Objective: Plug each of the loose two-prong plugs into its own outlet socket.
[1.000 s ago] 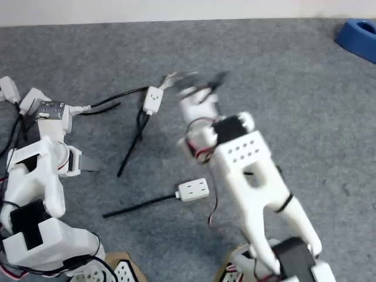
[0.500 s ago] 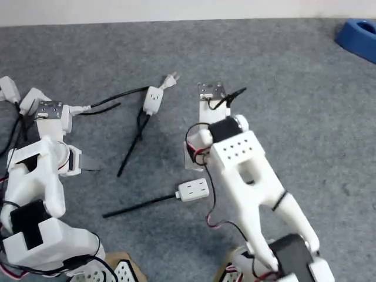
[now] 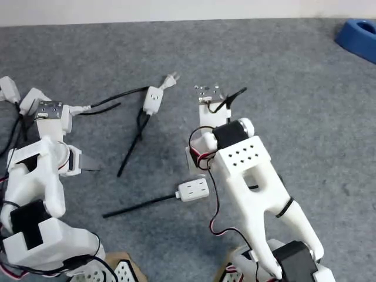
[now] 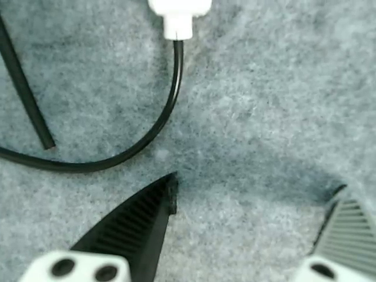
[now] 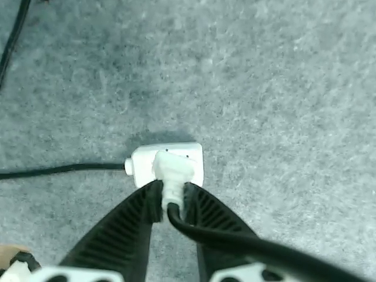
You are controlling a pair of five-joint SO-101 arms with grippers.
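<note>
- Right wrist view: right gripper (image 5: 173,188) is pinched narrow on a small white two-prong plug (image 5: 173,170), with black ribbed fingers (image 5: 132,226) on both flanks. The plug's thick black cord (image 5: 235,241) trails back between them.
- The plug nose is held in the air above a white rectangular outlet socket block (image 5: 197,161). A thin black lead (image 5: 59,170) leaves the block at 9 o'clock. Not seated yet.
- In the high view the white right arm (image 3: 247,170) covers that grip.
- The high view adds:
  - a white strip socket (image 3: 194,189) at the arm's 8 o'clock
  - a second white socket block (image 3: 151,100) at 10 o'clock
  - a loose white plug (image 3: 170,79) just beside that block
- Left wrist view: left gripper (image 4: 257,183) is spread wide and holds nothing, above grey carpet (image 4: 264,106). A white moulded cord end (image 4: 179,12) at 12 o'clock is cut by the frame edge.
- Edges: the carpet stops at a pale strip (image 3: 176,12) at 12 o'clock. A blue tub (image 3: 358,32) sits in the 1 o'clock corner, well apart from both arms. The left arm (image 3: 35,176) hugs the 9 o'clock edge.
</note>
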